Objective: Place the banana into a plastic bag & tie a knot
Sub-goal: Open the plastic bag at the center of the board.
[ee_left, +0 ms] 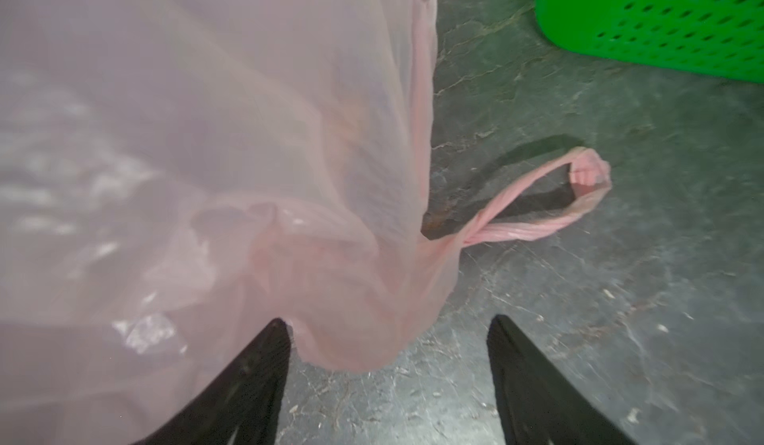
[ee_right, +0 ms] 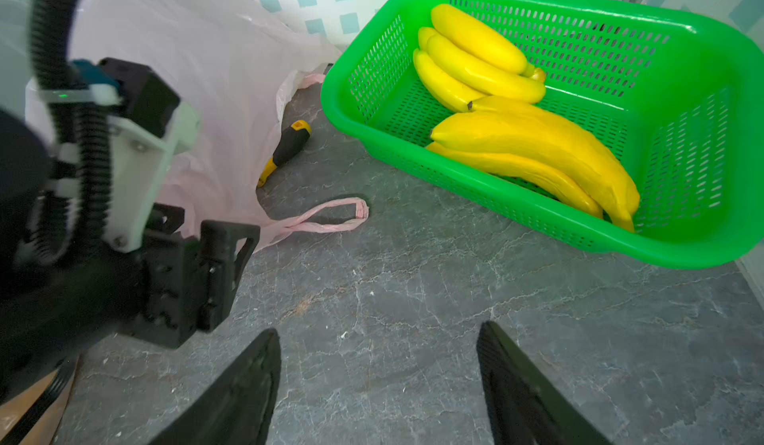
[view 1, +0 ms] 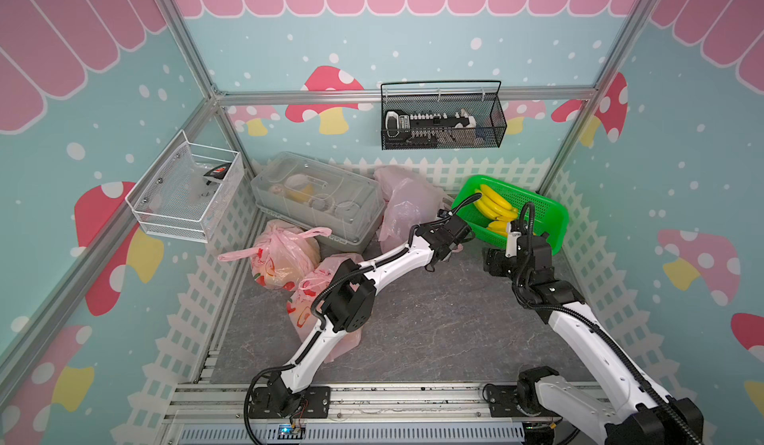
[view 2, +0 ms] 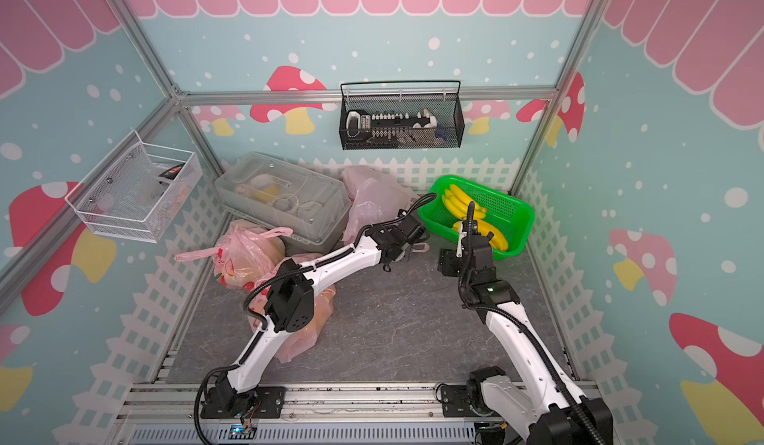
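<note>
Right wrist view gives us the clearest read. The bananas (ee_right: 533,141) all lie in the green basket (ee_right: 537,4), none lifted and none bagged. Just beside the basket, the pink plastic bag (ee_right: 215,70) slumps on the bench (ee_right: 413,298). Its twisted handle loop (ee_right: 330,219) lies flat on the surface, and a yellow-and-black screwdriver (ee_right: 289,149) rests at the bag's edge.

The right tool (ee_right: 378,329) hovers over bare bench in front of the basket, jaws spread with nothing between them. In the left wrist view the left tool (ee_left: 388,321) is spread too. A fold of the bag sags against one finger (ee_left: 256,381), yet we see no pinch on it.

Further out, both top views show the bag at the back of the bench between the basket and a clear bin (view 1: 318,199). Two filled, knotted bags (view 1: 281,257) sit near the left arm.

We judge the task to be at its very start. The left arm looks placed to take hold of the bag, and the right to fetch fruit. Opening the bag's mouth, lifting a banana across, dropping it in and tying the handles all remain; nothing we can see counts as done.
</note>
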Controlling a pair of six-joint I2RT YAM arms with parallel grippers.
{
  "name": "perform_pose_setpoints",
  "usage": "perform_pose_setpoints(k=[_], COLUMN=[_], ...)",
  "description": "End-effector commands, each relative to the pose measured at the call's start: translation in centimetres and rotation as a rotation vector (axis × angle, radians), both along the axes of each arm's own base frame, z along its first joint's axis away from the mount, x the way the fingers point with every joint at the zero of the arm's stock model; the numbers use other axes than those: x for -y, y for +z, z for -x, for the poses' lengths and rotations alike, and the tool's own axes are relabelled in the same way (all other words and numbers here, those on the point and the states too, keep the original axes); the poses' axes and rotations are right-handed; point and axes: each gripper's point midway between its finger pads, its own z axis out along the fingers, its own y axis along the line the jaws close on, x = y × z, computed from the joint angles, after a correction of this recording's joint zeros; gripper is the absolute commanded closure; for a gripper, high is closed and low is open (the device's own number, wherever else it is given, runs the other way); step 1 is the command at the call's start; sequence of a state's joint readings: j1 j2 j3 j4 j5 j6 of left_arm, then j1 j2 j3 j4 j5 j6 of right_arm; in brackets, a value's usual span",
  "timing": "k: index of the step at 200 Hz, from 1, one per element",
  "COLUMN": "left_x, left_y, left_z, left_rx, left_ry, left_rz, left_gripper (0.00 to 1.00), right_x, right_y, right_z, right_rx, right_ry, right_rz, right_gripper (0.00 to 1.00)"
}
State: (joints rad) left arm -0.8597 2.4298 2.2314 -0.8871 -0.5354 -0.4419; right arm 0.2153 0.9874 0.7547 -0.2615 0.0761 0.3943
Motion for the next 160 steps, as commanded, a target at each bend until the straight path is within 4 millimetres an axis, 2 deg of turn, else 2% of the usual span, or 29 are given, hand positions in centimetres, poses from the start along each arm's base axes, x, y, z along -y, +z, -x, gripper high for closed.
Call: perform_pose_setpoints(k=[1, 10, 22, 30, 39, 45, 52, 64, 81, 105, 119, 134, 160], left_x=[-2.0, -2.2, -2.1, -2.2, -2.2, -2.1, -2.0, -1.9, -2.2, -5.5, -7.2, -8.2, -9.3], left_y=[0.3, -0.1, -0.5, -0.6, -0.5, -0.1, 0.6, 3.0, 8.4, 14.3, 15.8, 17.0, 17.7], left_z=[-1.0, -1.5, -2.1, -2.4, -2.6, -2.5, -2.1, -0.9, 1.6, 5.4, 7.3, 9.3, 12.6], left_rx=[0.027, 0.033, 0.035, 0.035, 0.02, 0.003, -0.006, 0.023, 0.111, 0.209, 0.234, 0.247, 0.24], left_ry=[0.054, 0.067, 0.063, 0.062, 0.053, 0.039, 0.021, -0.016, -0.057, -0.046, -0.049, -0.067, -0.125], left_rz=[-0.098, -0.101, -0.097, -0.093, -0.075, -0.049, -0.024, 0.028, 0.188, 0.374, 0.441, 0.541, 0.663], left_gripper=[0.3, 0.34, 0.49, 0.65, 0.92, 1.0, 1.0, 1.0, 1.0, 1.0, 1.0, 1.0, 1.0], right_x=[-0.5, -0.7, -0.9, -1.1, -1.3, -1.5, -1.7, -2.2, -3.1, -4.8, -6.2, -7.9, -10.4], right_y=[0.1, 0.1, 0.2, 0.1, 0.0, 0.0, 0.0, 0.1, 0.3, 0.2, 0.2, 0.1, 0.7], right_z=[0.3, 0.4, 0.4, 0.4, 0.3, 0.3, 0.2, 0.1, 0.1, 0.0, 0.2, 0.4, 1.0], right_rx=[0.021, 0.022, 0.025, 0.023, 0.023, 0.021, 0.018, 0.016, 0.007, -0.004, -0.009, -0.023, -0.025], right_ry=[0.028, 0.039, 0.047, 0.056, 0.067, 0.075, 0.085, 0.109, 0.149, 0.223, 0.28, 0.328, 0.394], right_rz=[-0.029, -0.037, -0.044, -0.052, -0.061, -0.066, -0.072, -0.083, -0.107, -0.167, -0.205, -0.217, -0.297], right_gripper=[0.26, 0.27, 0.27, 0.27, 0.28, 0.29, 0.3, 0.3, 0.31, 0.33, 0.33, 0.33, 0.31])
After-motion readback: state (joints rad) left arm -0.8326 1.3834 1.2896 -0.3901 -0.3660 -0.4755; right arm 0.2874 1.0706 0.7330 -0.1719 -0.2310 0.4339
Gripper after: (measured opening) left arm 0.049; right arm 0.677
